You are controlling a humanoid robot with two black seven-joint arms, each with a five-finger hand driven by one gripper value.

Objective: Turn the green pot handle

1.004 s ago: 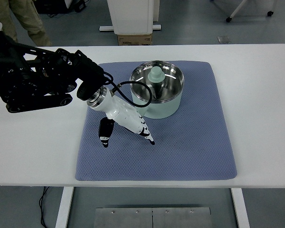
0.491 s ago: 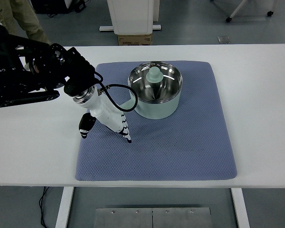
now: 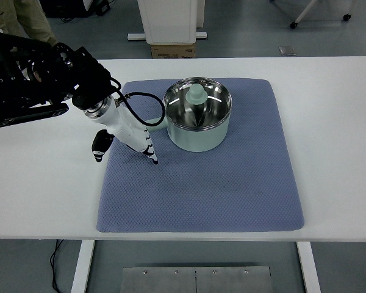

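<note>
A pale green pot (image 3: 198, 138) with a shiny steel inside and a green knob (image 3: 197, 94) at its middle stands at the back of a blue mat (image 3: 232, 189). Its green handle (image 3: 157, 122) sticks out to the left, low over the mat. My left hand (image 3: 127, 154), white with black fingertips, hangs just left of the handle with its fingers (image 3: 151, 154) pointing down at the mat. The fingers are spread and hold nothing. A black cable (image 3: 143, 112) loops from the wrist over the handle. The right arm is out of view.
The mat lies on a white table (image 3: 335, 122). A person's legs (image 3: 25, 18) show at the top left, beyond the table. A white stand and a cardboard box (image 3: 172, 50) sit behind the far edge.
My left hand has drawn back to the left, away from the front of the pot. The pot has shifted slightly left and its handle has swung to point more to the left.
</note>
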